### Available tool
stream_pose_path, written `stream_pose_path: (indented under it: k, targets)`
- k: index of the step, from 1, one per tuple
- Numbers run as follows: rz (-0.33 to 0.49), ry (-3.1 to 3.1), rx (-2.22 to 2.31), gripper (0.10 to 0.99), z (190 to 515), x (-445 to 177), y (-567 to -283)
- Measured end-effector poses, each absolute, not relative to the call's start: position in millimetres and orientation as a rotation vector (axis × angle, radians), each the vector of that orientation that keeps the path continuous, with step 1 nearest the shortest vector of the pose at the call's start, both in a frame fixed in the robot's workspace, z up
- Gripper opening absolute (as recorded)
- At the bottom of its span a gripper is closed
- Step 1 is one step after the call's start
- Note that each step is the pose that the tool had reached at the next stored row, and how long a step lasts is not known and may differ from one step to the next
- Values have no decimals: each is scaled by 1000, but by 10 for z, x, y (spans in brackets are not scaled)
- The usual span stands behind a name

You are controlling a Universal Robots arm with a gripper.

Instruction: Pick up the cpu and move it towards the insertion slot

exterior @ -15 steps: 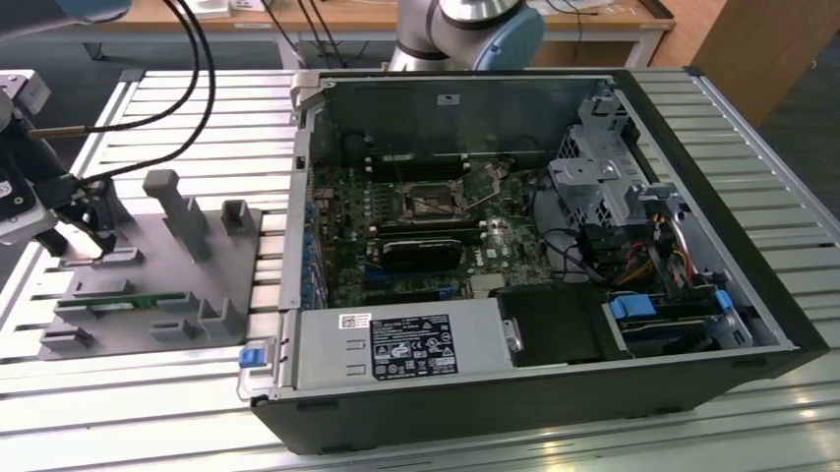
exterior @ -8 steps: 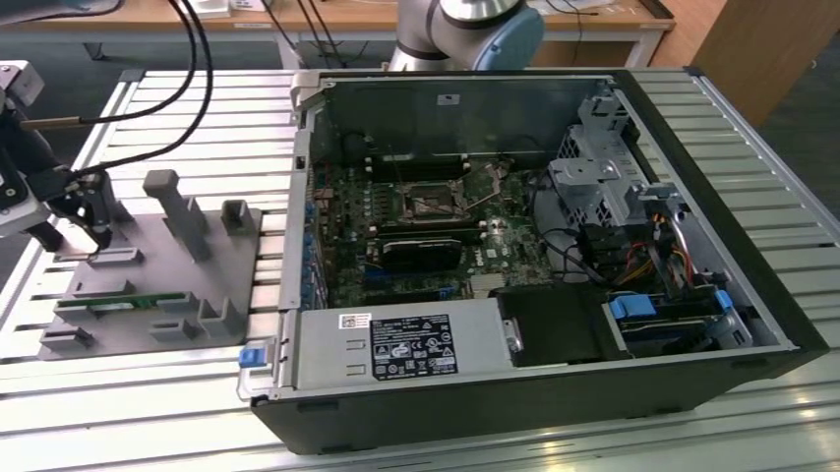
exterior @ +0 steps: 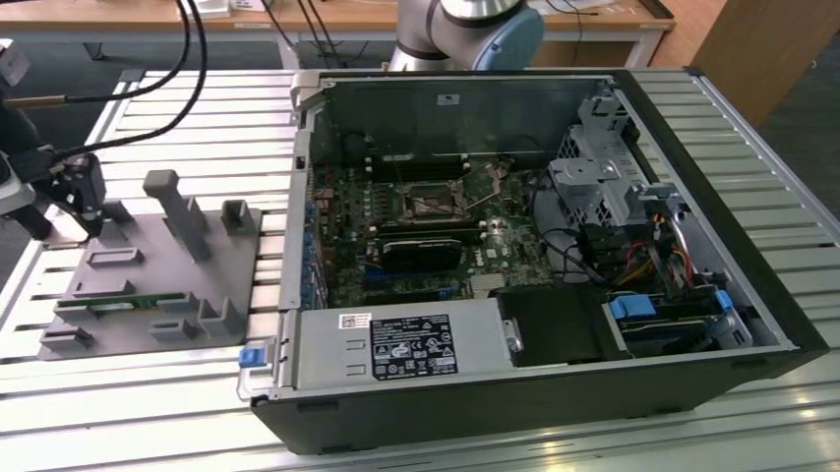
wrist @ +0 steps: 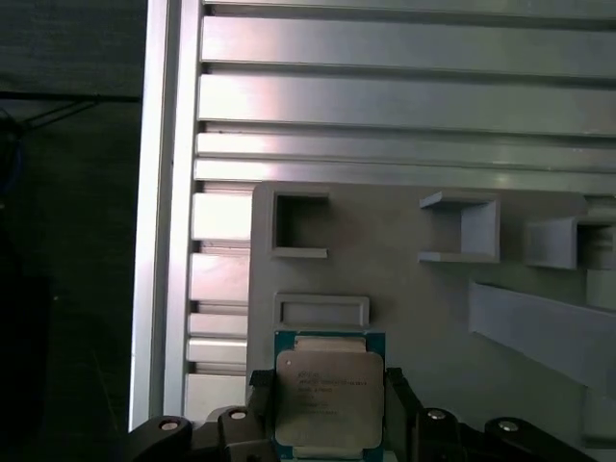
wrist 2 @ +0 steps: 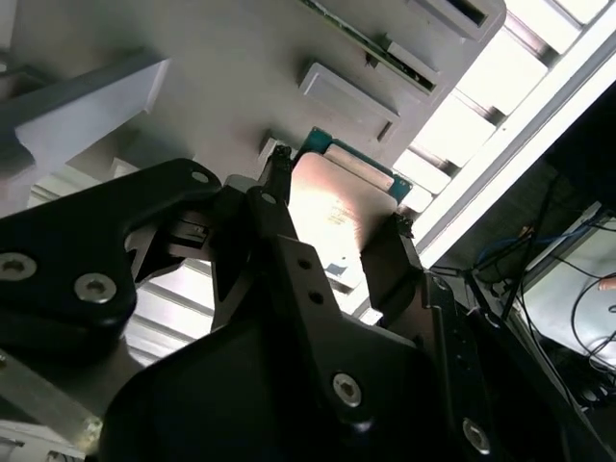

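Slatted metal table (exterior: 171, 108) holds a grey tray (exterior: 157, 265) beside an open computer case (exterior: 749, 246). Over the tray, the claw (wrist 2: 339, 189) clamps the cpu (wrist: 330, 404) between its fingers, well apart from the insertion slot (exterior: 431, 202) inside the case.

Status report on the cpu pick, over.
Tool closed on the cpu, over the grey fixture plate. Insertion slot apart, inside the open case. Case wall stands between.

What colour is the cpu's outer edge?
Teal green around the cpu, clearest in the first wrist view.
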State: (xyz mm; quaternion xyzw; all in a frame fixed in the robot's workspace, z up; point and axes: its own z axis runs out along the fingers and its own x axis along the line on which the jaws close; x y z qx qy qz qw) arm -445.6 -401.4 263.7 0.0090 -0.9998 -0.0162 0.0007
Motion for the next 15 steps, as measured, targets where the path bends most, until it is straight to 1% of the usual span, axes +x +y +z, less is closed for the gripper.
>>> stream_pose_path:
  k: [6,15]
  targets:
    - [-51,-3140,29,541,2792,-4456,-4008]
    - [-51,-3140,28,541,3115,-4456,-3992]
